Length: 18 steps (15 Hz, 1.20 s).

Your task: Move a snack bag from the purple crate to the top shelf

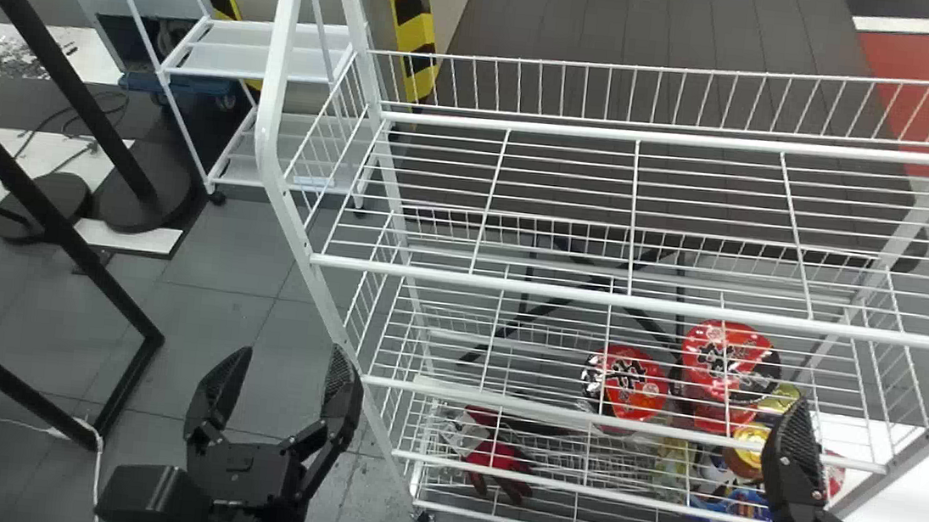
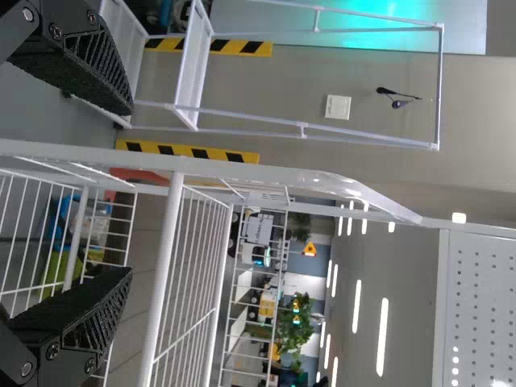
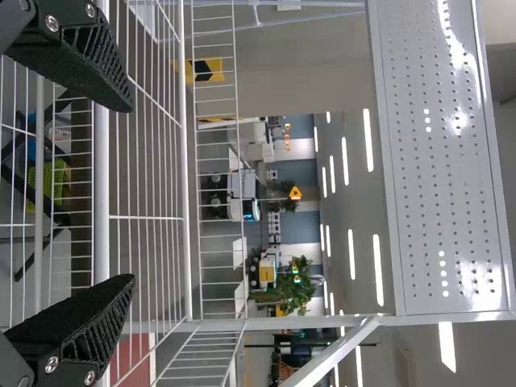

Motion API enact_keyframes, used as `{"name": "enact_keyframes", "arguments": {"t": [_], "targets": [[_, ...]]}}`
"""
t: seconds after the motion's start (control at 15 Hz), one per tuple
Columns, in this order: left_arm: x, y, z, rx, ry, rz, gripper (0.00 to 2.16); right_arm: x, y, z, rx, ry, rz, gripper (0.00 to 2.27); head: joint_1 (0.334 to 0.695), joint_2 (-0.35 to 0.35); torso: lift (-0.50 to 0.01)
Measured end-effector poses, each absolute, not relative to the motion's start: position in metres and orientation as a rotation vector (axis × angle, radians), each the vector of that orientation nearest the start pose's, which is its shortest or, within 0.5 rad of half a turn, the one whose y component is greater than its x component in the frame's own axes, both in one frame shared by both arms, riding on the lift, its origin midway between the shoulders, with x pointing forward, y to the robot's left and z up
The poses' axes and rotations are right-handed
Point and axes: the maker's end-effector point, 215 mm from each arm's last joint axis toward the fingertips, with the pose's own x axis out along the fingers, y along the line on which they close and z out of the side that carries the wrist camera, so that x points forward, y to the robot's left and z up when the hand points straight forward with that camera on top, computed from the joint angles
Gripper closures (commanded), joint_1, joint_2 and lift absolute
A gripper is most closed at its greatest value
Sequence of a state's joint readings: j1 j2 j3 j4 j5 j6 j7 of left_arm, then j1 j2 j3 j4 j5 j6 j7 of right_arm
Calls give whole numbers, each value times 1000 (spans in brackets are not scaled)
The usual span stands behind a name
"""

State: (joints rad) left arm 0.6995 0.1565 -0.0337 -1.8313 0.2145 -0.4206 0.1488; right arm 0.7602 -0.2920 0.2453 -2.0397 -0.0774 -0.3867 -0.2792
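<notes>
Left gripper [image 1: 285, 359] lower left, right gripper [image 1: 871, 415] lower right, both wide open, empty; I judge bag-to-top shelf [image 1: 564, 292] job all to do

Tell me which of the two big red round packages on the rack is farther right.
The red package higher in the head view; the other red package appears lower, to its left.
</notes>
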Motion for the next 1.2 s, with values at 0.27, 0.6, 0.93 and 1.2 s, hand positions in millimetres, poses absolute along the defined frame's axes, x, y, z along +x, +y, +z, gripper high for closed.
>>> {"name": "enact_keyframes", "arguments": {"t": [0.27,0.6,0.93,1.2], "targets": [[353,280,-411,-93,39,112,124,339,-180,-347,48,-36,74,53,695,168,-99],[353,279,-414,-93,49,109,124,339,-180,-348,45,-33,76,53,695,166,-120],[353,277,-415,-86,52,107,124,340,-180,-350,44,-32,75,53,695,163,-140],[353,277,-415,-86,51,108,124,340,-181,-350,44,-34,74,53,695,162,-156]]}}
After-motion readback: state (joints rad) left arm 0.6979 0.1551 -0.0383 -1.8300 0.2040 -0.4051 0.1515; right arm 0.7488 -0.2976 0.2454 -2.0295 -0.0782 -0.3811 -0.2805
